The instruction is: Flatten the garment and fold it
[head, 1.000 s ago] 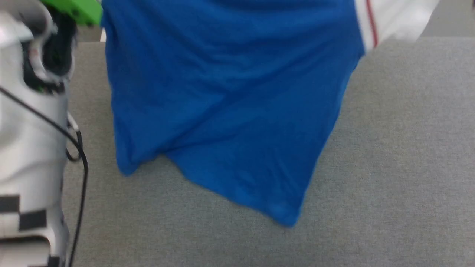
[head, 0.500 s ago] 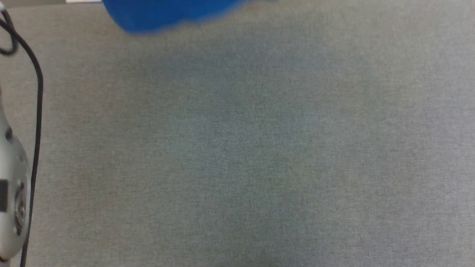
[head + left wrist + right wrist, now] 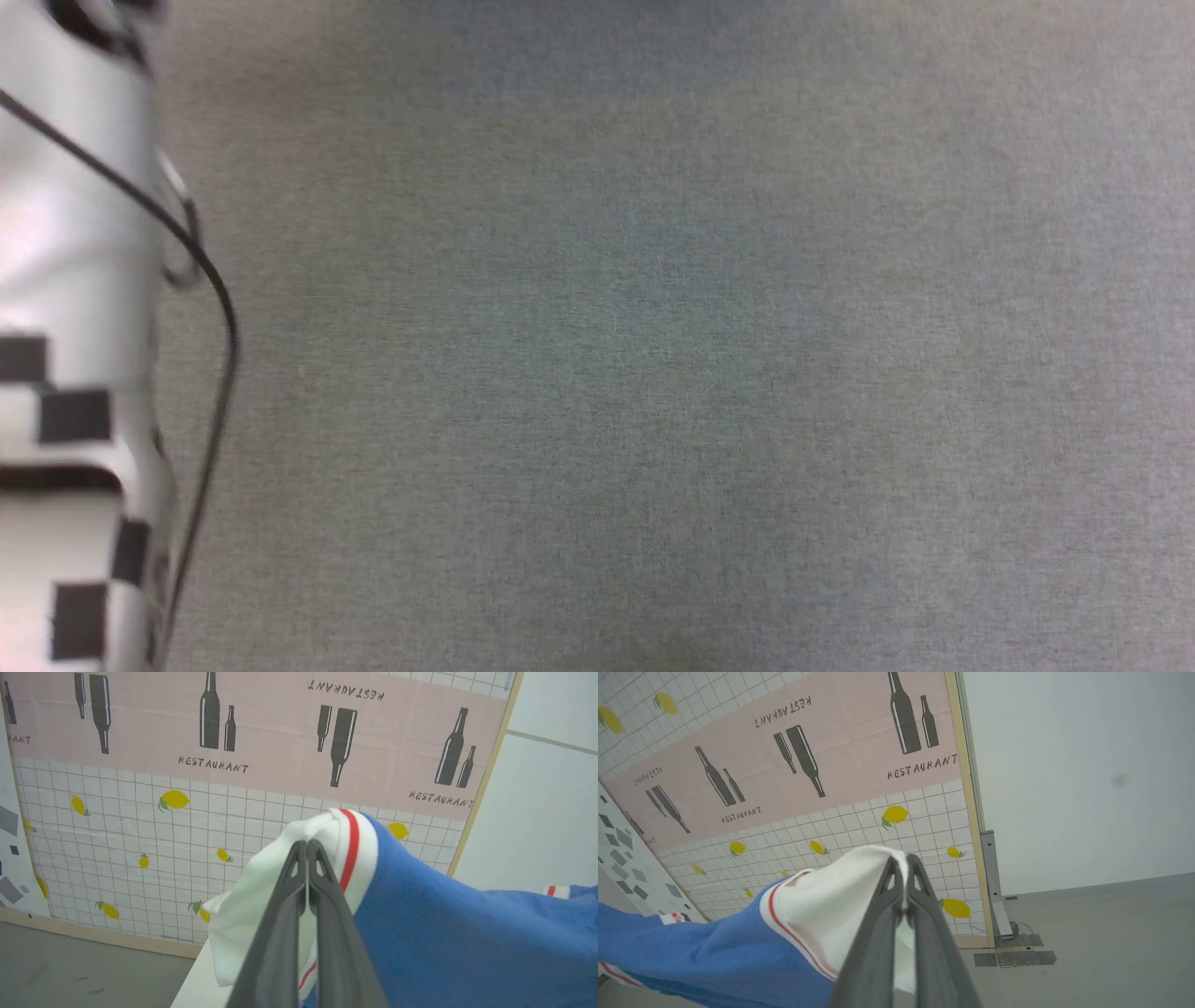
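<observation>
With left fingers (image 3: pixel 280 924) pressed shut on one sleeve (image 3: pixel 243 905) and right fingers (image 3: pixel 878 933) on the other sleeve (image 3: pixel 822 905), holds shirt (image 3: pixel 444 942) aloft.

The desk (image 3: pixel 653 373) is covered in grey, matt, finely woven cloth. The forearm (image 3: pixel 75 233) is cased in pale, smooth plastic with a faint sheen, and a black cable (image 3: pixel 222 373) with a smooth sheath is run along it. The shirt (image 3: pixel 444 942) is made of soft, matt cloth. The jaws of the left gripper (image 3: pixel 307 843) and the right gripper (image 3: pixel 901 858) are formed of dark, matt plastic. The backdrop (image 3: pixel 261 732) is seen as a creased printed sheet, like paper.
</observation>
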